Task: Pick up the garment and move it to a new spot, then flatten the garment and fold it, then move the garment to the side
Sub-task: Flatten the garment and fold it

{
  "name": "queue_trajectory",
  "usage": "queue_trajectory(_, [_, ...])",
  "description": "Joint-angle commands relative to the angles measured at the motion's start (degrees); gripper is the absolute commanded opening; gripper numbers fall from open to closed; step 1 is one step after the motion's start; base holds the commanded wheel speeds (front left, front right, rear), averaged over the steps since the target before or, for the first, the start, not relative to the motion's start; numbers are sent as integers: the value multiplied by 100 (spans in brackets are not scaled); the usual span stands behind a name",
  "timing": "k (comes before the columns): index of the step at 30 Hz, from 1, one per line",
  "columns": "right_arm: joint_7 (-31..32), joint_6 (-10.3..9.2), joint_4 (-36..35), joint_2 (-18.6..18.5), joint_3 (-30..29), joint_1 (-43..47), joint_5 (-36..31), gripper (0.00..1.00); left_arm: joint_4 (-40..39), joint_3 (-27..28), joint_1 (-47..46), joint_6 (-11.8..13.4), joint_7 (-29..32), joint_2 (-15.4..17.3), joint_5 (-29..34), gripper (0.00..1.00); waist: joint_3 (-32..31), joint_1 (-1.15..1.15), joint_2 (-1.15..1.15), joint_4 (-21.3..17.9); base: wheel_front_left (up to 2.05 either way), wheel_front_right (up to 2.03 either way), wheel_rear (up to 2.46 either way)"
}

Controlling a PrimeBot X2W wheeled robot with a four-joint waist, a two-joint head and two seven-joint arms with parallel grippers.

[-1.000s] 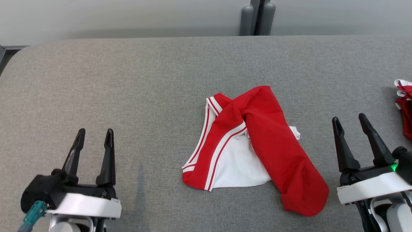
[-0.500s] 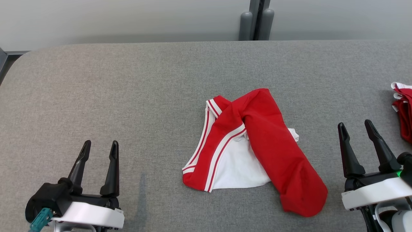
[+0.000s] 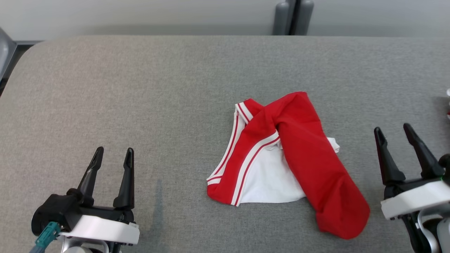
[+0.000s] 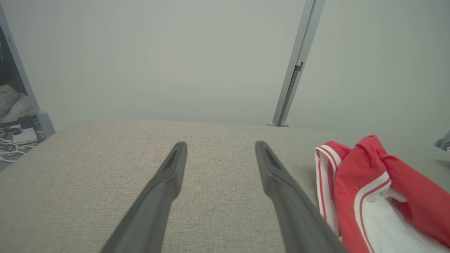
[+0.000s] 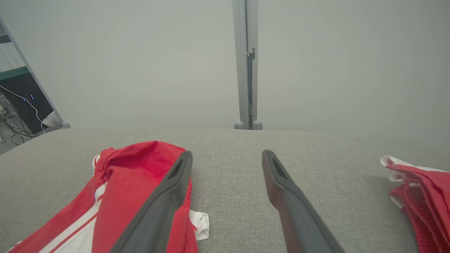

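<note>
Currently I log: garment (image 3: pixel 284 161), red and white, crumpled, centre-right of the head frame on the grey table (image 3: pixel 140 88). My left gripper (image 3: pixel 114 150), lower left, jaws apart, holding nothing, well apart from it. My right gripper (image 3: pixel 392 127), lower right, jaws apart, holding nothing, near its red end. At the right edge of the right wrist frame, a second garment (image 5: pixel 418 189).

Grey fabric table (image 3: pixel 105 88), upright post (image 3: pixel 293 15)
</note>
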Motion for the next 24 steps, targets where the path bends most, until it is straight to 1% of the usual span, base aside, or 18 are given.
queue_trajectory(1, [6, -2, 49, -79, 18, -138, 41, 100, -17, 0, -132, -28, -10, 2, 19, 100, 109, 0, 0, 90, 0, 0, 0])
queue_trajectory(4, [93, -2, 151, -253, 132, -399, 122, 100, -32, 6, -213, -53, -30, -22, 13, 100, 285, 0, 0, 197, 0, 0, 0])
queue_trajectory(7, [229, -2, 311, -482, 381, -727, 253, 100, -38, 6, -330, -99, -48, -63, 9, 100, 499, 0, 0, 312, 0, 0, 0])
queue_trajectory(15, [732, -2, 954, -1140, 1389, -1613, 822, 100, 110, 7, -648, -234, -95, -254, 48, 100, 966, 0, 0, 593, 0, 0, 0])
queue_trajectory(23, [1139, -2, 1413, -1625, 2342, -2142, 1629, 100, 238, 115, -771, -381, -106, -466, 124, 100, 1095, 0, 0, 718, 0, 0, 0])
queue_trajectory(24, [1154, -2, 1438, -1662, 2419, -2187, 1755, 39, 241, 140, -783, -405, -106, -489, 141, 100, 1103, 0, 0, 725, 0, 0, 0])
